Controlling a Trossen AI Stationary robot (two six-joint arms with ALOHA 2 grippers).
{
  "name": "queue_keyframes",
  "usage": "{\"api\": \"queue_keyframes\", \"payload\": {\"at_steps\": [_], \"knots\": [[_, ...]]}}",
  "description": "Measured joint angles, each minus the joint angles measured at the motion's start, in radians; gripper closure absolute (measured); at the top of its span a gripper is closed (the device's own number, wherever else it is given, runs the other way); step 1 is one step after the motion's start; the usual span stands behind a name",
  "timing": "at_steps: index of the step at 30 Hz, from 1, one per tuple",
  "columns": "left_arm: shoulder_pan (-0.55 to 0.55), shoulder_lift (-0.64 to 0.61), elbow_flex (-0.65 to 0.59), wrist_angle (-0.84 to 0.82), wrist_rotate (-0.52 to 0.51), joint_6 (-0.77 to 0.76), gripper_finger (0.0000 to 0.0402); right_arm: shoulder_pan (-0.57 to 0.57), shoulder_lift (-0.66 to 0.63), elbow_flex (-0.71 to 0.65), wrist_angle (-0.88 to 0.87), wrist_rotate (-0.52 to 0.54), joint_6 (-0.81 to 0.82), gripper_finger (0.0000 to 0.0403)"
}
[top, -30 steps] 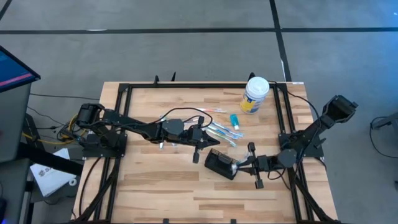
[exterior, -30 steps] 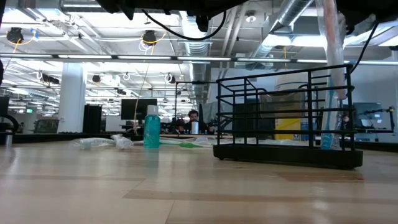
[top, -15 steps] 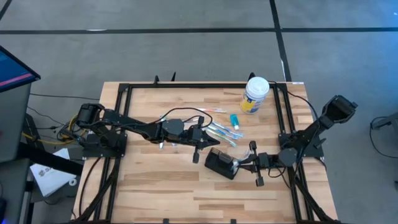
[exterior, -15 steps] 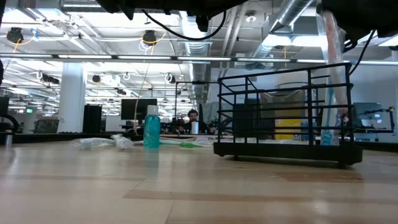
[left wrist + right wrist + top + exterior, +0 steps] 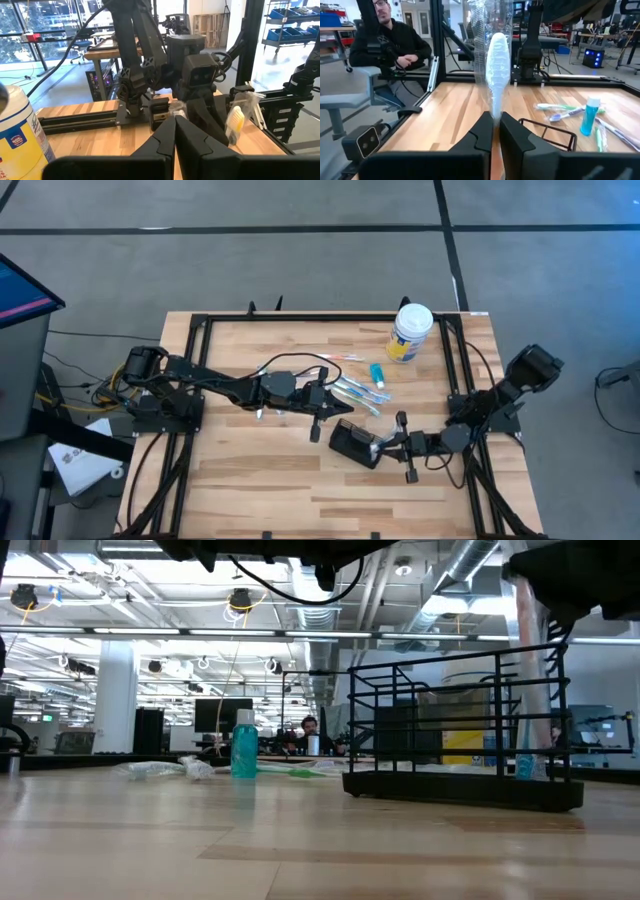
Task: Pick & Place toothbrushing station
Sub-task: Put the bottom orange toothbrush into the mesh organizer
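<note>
two dark grippers work over the pale plank table [image 5: 250, 480]. the right gripper [image 5: 378, 446], at lower right, is clamped on a clear-wrapped toothbrush [image 5: 496, 75] held over the toothbrushing station [image 5: 353, 443], a black wire rack at lower centre. the left gripper [image 5: 340, 411], fingers pressed together and empty, hangs just above it.

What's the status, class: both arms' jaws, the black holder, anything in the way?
Right gripper shut on wrapped toothbrush, beside black holder. Left gripper shut, empty, mid-table. Loose toothbrushes lie nearby.
</note>
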Motion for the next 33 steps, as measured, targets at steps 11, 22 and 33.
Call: {"api": "queue_keyframes", "payload": {"at_steps": [11,22,33], "knots": [[0.000,0.000,0.000,0.000,0.000,0.000,0.0399,0.001,0.000,0.000,-0.020,-0.002,-0.003,0.0354],[0.000,0.000,0.000,0.000,0.000,0.000,0.0399,0.004,-0.001,0.000,-0.027,-0.012,0.005,0.0348],[0.000,0.000,0.000,0.000,0.000,0.000,0.0399,0.010,-0.001,0.000,-0.025,-0.027,0.005,0.0348]]}}
